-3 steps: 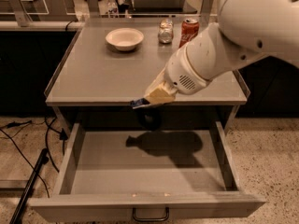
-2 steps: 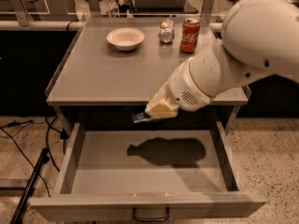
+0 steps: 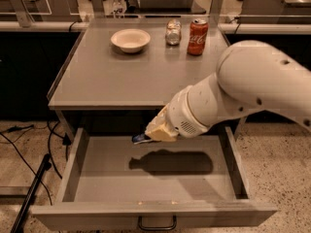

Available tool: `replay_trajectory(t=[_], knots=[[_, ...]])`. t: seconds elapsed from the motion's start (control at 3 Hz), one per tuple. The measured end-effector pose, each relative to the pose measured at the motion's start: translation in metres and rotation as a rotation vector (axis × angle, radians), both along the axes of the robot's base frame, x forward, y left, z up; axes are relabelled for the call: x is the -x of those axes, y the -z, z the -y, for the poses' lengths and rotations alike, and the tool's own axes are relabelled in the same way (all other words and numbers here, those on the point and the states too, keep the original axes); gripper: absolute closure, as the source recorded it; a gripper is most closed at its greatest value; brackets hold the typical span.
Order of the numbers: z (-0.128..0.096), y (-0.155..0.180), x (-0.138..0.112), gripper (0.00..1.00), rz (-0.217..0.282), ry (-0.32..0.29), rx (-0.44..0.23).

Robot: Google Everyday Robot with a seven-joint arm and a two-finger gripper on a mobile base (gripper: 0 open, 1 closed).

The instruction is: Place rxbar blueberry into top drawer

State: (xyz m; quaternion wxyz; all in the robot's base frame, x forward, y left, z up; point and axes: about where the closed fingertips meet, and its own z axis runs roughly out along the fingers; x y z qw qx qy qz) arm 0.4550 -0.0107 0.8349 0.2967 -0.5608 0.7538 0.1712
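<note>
The top drawer (image 3: 97, 178) is pulled open below the grey table, its plain grey inside bare, its dark loop handle (image 3: 156, 224) at the front. My gripper (image 3: 148, 135) hangs over the drawer's back middle, just below the table's front edge. A small dark blue tip of the rxbar blueberry (image 3: 139, 139) sticks out at its left end, held above the drawer floor. The white arm (image 3: 243, 91) reaches in from the right and casts a shadow on the drawer floor.
On the table top (image 3: 112, 81) stand a white bowl (image 3: 130, 39), a small glass jar (image 3: 173, 32) and a red soda can (image 3: 198, 30) along the back. Black cables (image 3: 29, 159) and a stand lie on the floor at left.
The gripper with the bar has moved down and forward, from the table's front edge to over the open drawer. Its shadow on the drawer floor has shifted a little toward the drawer's front.
</note>
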Motion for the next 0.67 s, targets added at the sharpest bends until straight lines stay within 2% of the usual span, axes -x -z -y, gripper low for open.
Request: replay_trajectory(t=[0.67], knots=[[-0.024,0.068,-0.019,1.0,0.033,-0.056,-0.059]])
